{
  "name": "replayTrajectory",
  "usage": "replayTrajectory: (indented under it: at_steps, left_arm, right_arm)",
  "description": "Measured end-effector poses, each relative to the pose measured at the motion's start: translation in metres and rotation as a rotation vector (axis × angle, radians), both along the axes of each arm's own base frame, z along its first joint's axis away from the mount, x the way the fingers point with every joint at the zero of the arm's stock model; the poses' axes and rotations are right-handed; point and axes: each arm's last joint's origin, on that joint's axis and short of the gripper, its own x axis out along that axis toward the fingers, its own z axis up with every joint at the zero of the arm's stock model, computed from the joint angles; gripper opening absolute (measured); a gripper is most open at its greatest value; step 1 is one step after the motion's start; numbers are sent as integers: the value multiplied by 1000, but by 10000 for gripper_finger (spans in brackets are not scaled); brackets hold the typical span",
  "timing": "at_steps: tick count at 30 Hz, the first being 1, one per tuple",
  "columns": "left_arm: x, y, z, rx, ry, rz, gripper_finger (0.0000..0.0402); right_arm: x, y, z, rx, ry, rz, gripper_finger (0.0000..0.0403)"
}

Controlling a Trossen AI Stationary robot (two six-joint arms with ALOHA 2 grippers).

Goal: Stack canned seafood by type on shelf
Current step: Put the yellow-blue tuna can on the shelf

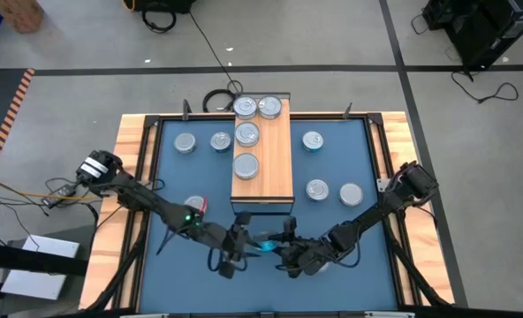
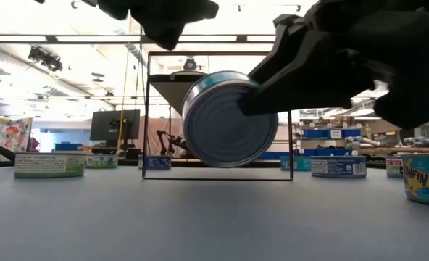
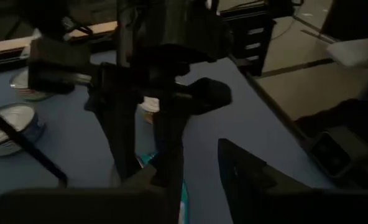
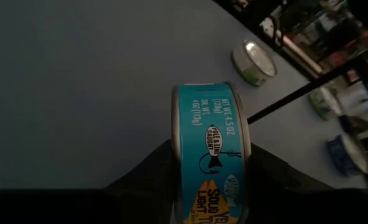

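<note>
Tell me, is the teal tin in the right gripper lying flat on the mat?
No, the right gripper holds the teal tin on edge, clear of the mat.

Shelf (image 1: 263, 163) near half holds one tin; three tins (image 1: 246, 134) crowd far half.

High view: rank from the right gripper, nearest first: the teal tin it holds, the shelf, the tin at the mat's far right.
1. Teal tin, in the right gripper, near edge.
2. Shelf, mat centre.
3. Far-right tin, right side.
</note>
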Motion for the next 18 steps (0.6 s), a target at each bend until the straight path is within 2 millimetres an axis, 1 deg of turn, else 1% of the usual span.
replayTrajectory:
  at_steps: [3, 6, 10, 14, 18]
  left_arm:
    - [-3, 1, -5, -23, -32, -19, 81]
    - [-11, 3, -9, -58, -76, -50, 61]
    - [-25, 11, -2, -106, -158, -55, 39]
    - [-40, 19, 7, -116, -191, -41, 24]
    - [-59, 28, 18, -79, -221, 13, 17]
  right_arm:
    - [1, -2, 0, 5, 5, 1, 153]
    - [4, 0, 4, 11, 13, 10, 153]
    - [8, 4, 12, 20, 18, 20, 153]
    - [12, 6, 18, 18, 36, 29, 153]
    - [14, 6, 21, 23, 79, 36, 153]
